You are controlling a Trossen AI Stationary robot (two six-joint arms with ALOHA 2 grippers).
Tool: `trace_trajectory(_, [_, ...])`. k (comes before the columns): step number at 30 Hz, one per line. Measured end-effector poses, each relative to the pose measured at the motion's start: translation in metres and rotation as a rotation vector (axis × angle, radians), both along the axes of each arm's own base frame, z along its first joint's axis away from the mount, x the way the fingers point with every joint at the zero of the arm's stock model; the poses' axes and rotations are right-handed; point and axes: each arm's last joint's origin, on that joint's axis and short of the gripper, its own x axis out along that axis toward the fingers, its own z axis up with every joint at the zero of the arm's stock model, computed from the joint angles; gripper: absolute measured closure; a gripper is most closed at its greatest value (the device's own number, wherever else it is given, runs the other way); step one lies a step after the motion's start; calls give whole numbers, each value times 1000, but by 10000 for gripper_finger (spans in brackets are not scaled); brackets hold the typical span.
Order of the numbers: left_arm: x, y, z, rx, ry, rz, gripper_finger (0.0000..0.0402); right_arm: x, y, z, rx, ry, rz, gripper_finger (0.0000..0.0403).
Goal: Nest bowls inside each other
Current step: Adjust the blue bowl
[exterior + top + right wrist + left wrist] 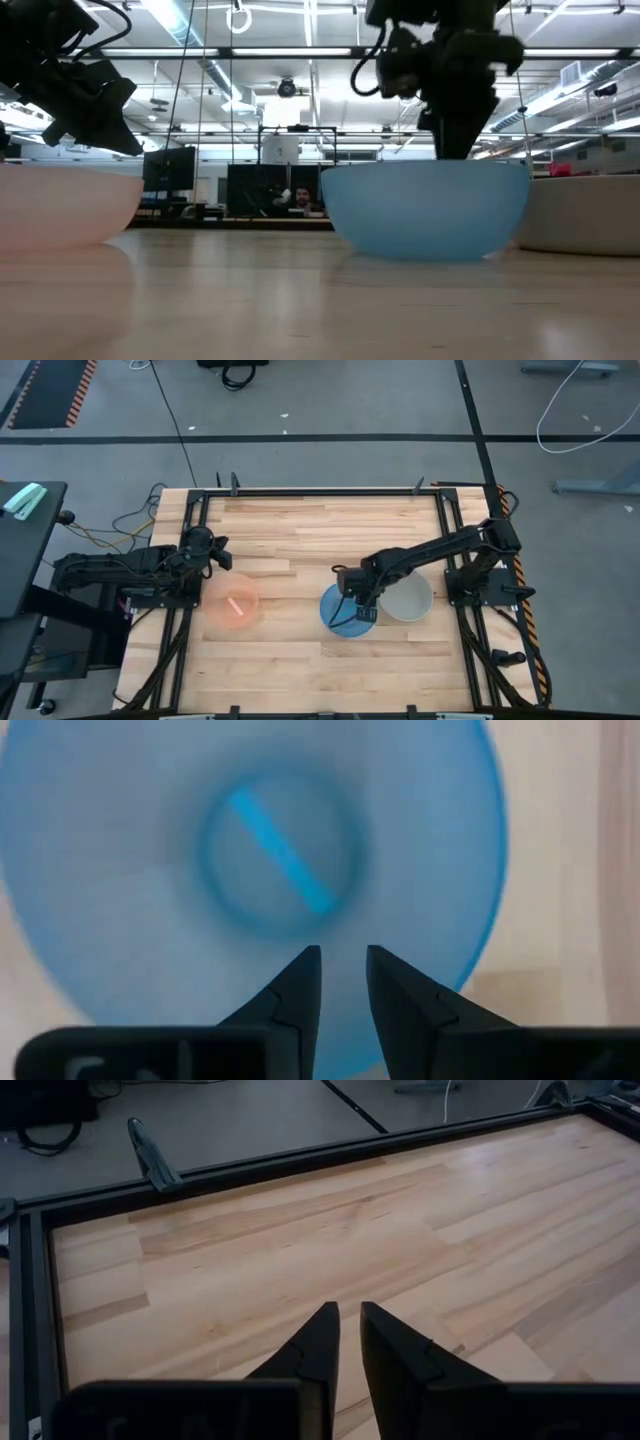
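High view: three bowls sit on the wooden table (300,530). The pink-orange bowl (232,606) lies near the left side, well apart from the others. The blue bowl (340,615) sits at centre, with the grey-white bowl (410,600) just beside it, rims close or touching; which, I cannot tell. The right gripper (360,608) hangs over the blue bowl's interior. The left gripper (212,552) waits near the table's left edge, behind the pink-orange bowl.

Low view: the blue bowl (425,210) stands upright on the table, not lifted. The right arm descends into it from above. The grey-white bowl (590,212) and the pink-orange bowl (65,205) stand upright to either side. No bowl is nested yet.

Left wrist view: the left gripper (348,1320) looks across bare table, its jaws narrow, holding nothing.

Right wrist view: the right gripper (343,960) points straight down into the blue bowl (120,860), jaws narrow with a slim gap, gripping nothing; the tips stand over the sloping wall of the bowl, not the floor.

Assessment: the step in hand appears to be taking hold of the blue bowl. To do it well, the gripper should shift to the rim, widen enough to straddle the wall, and close with one finger inside and one outside. The rim on the side away from the grey-white bowl looks safer, to avoid nudging the neighbour. Lift level afterwards.
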Motion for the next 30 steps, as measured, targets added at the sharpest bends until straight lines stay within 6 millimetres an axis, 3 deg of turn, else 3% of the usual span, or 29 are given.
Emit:
trace_trajectory(9, [0,0,0,0,0,0,341,22,-43,-14,65,-92,6,311])
trace_trajectory(17, [0,0,0,0,0,0,345,25,-78,-13,72,-150,-36,312])
trace_trajectory(22, [0,0,0,0,-1,1,349,29,-91,-11,65,-214,-48,312])
trace_trajectory(30, [0,0,0,2,-1,3,340,43,-100,9,70,-345,-16,312])
